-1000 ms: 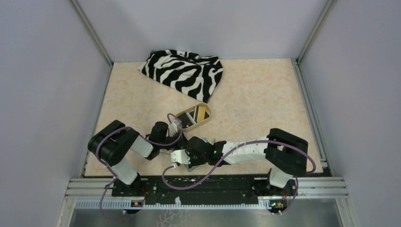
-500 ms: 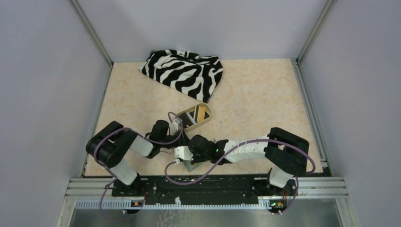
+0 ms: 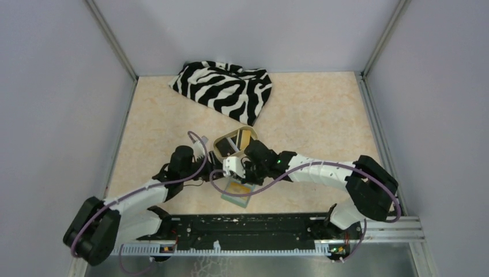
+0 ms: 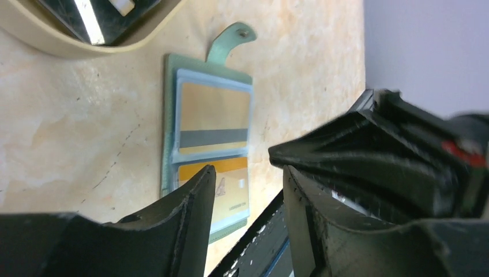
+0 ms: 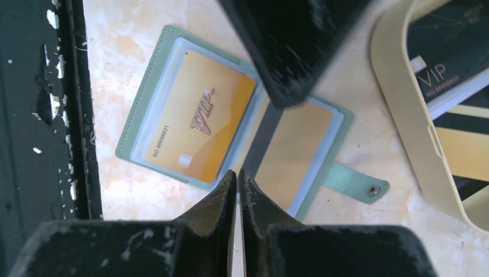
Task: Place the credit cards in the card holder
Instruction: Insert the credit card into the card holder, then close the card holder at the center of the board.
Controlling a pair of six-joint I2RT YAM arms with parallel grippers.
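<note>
Right gripper (image 5: 237, 179) is pinched shut on nothing, just above the open card holder (image 5: 352, 180) lying flat by the front rail (image 5: 34, 115), two gold credit cards (image 5: 196, 115) inside. Left gripper (image 4: 248, 173) is spread apart, empty too.

In the right wrist view, a gold-yellow credit card (image 5: 193, 124) in the left sleeve of the open sage-green card holder (image 5: 128, 145) bears the word "VIP" in slanted brown script across its middle. Along its left edge runs a smaller line that begins "NO" and continues in a run of 8s, the last digits too fine to make out. A black credit card (image 5: 455, 46) lying in the tan dish (image 5: 398, 86) also reads "VIP", in thin pale capitals, above another "NO" line of 8s. In the left wrist view the gold-yellow card's print is too small to read.
</note>
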